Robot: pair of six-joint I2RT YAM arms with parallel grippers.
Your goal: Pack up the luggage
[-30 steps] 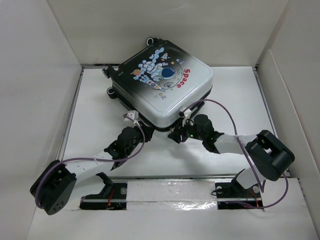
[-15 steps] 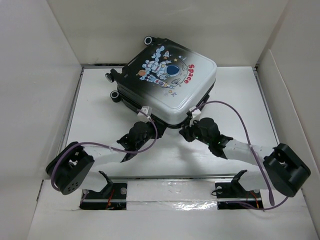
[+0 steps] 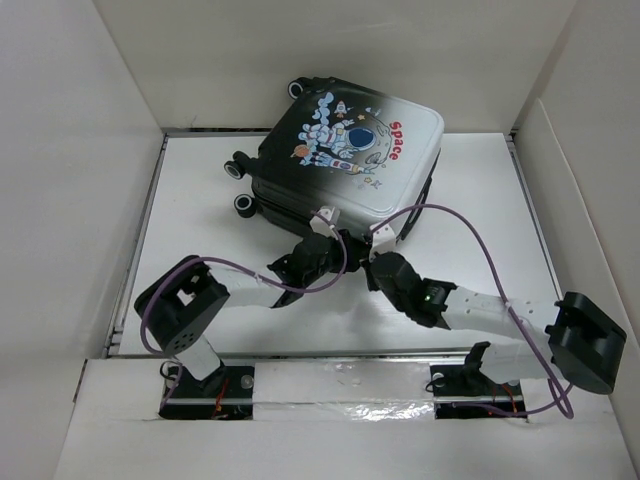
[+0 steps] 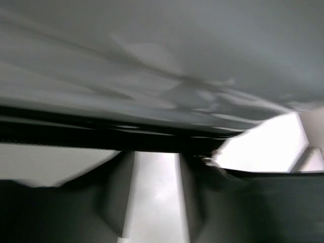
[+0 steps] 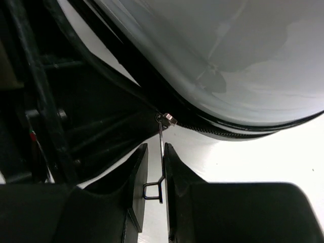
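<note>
White table (image 3: 185, 200) (plain walls (image 3: 300, 50) around)

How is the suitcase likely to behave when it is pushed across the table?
Its glossy hard shell suggests the suitcase is stiff and probably slippery. It lies on a broad face with the wheels at its side, so it would probably slide, not roll. The thin zipper pull is held in the right gripper, so it likely can't swing freely.
</note>
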